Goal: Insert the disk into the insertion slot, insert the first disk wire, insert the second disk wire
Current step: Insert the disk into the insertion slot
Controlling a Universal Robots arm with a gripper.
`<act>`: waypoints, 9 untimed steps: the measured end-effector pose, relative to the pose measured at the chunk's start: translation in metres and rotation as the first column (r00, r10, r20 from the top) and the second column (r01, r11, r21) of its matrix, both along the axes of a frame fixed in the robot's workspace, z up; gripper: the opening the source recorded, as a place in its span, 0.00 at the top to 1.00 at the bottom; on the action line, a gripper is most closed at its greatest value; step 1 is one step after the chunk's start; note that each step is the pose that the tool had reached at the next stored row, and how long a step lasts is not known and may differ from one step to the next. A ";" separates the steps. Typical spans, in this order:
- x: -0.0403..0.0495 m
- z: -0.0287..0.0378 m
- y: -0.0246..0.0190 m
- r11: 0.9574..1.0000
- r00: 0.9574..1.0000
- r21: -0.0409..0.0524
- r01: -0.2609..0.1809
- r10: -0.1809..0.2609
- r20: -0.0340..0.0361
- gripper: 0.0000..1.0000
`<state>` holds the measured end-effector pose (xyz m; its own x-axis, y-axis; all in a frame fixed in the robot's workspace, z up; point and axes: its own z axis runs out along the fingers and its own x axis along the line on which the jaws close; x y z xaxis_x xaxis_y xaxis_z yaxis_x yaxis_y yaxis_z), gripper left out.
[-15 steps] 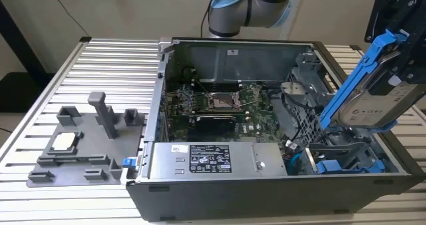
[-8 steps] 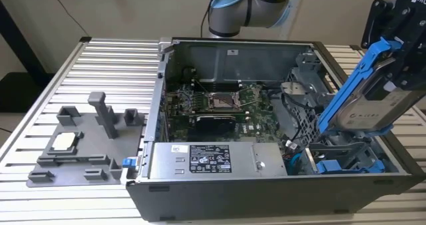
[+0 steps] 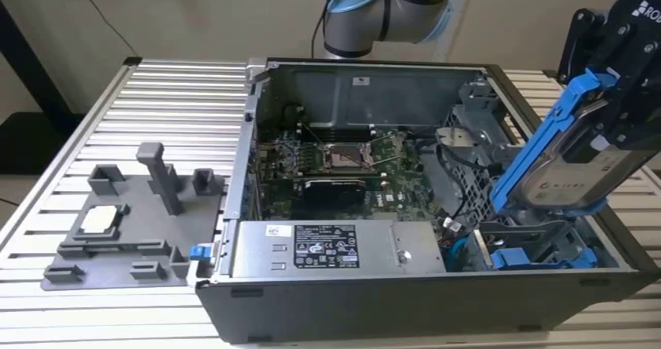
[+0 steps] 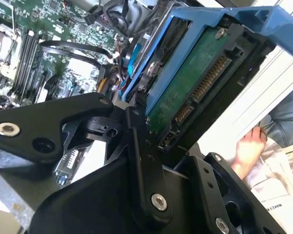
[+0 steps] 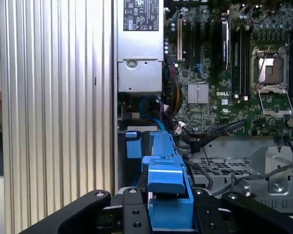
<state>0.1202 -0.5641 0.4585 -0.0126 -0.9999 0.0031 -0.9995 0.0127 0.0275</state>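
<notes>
Gripper (image 3: 618, 124), clamped on the tilted disk (image 3: 573, 171), hangs above the slot (image 3: 532, 241) at the case's (image 3: 309, 306) corner; squaring disk to slot looks key to clean entry.

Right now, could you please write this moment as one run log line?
tool: shut on disk | disk: tilted, lower end near drive bay of open computer case, not seated
</notes>
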 end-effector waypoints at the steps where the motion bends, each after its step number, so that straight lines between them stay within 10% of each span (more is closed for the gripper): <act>1: 0.0000 -0.0011 -0.0005 1.000 1.000 0.000 0.000 0.000 0.000 0.67; 9: 0.0000 -0.0044 -0.0040 1.000 1.000 0.000 0.000 0.000 0.000 0.67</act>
